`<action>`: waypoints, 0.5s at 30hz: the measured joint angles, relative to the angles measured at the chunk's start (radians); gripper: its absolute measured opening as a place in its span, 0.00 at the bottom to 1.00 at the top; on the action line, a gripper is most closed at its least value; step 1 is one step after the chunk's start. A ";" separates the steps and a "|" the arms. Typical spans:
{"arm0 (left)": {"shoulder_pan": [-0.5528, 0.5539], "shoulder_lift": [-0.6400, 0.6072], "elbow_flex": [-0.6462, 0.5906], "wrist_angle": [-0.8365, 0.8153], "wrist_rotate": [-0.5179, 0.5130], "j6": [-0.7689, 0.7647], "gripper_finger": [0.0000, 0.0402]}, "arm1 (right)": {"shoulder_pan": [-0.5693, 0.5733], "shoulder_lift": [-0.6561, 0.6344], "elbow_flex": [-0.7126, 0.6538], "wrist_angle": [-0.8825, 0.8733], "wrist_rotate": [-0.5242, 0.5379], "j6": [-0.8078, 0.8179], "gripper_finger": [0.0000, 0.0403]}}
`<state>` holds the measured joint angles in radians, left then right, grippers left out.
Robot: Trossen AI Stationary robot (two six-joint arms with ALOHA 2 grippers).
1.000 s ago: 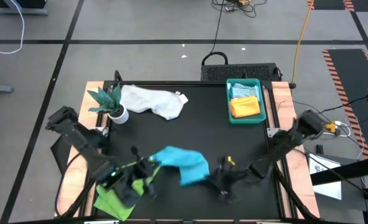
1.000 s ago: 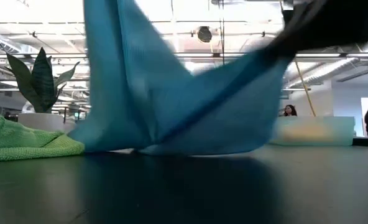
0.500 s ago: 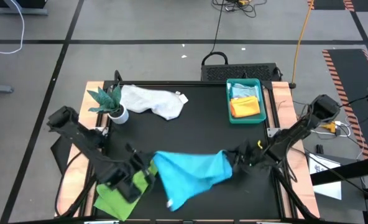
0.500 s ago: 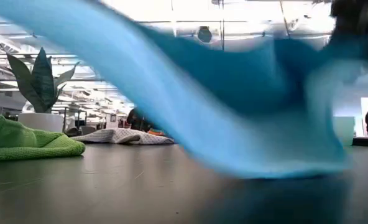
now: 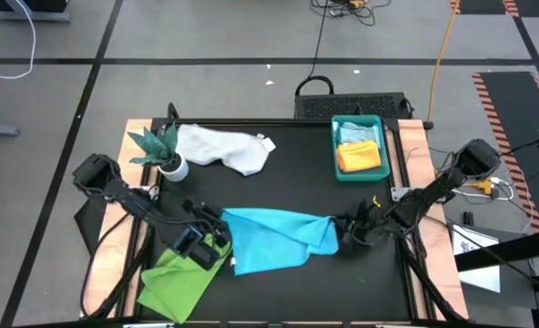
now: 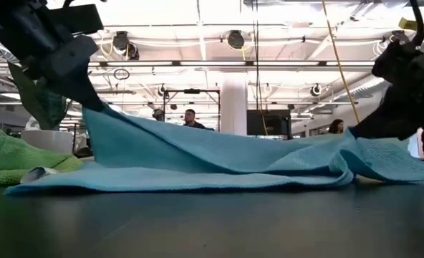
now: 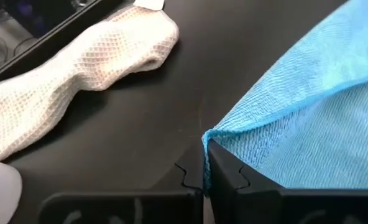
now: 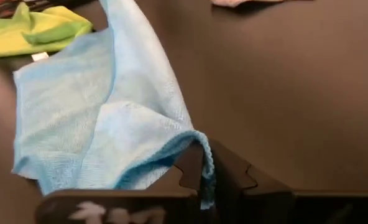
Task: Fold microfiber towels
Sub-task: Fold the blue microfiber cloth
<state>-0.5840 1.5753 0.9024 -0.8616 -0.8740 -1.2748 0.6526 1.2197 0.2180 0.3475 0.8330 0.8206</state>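
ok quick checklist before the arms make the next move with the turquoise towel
1. Left gripper pinching a corner of the turquoise towel: ok.
2. Right gripper pinching the opposite corner: ok.
3. Towel spread flat on the table: not ok, creased and partly lifted near both grippers.
4. Clear of the white towel and the tray: ok.
5. Clear of the green towel: cannot tell, their edges meet by the left gripper.
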 joint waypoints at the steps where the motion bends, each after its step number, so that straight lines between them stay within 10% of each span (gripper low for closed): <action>1: 0.003 0.000 0.000 -0.002 0.002 0.008 0.03 | -0.005 -0.017 0.000 -0.008 0.000 -0.013 0.07; 15: 0.098 0.006 -0.065 0.000 -0.009 -0.035 0.10 | -0.057 -0.270 0.000 -0.098 0.187 -0.206 0.08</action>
<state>-0.4858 1.5810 0.8375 -0.8619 -0.8831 -1.3102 0.5953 0.9499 0.2184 0.2495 1.0203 0.6150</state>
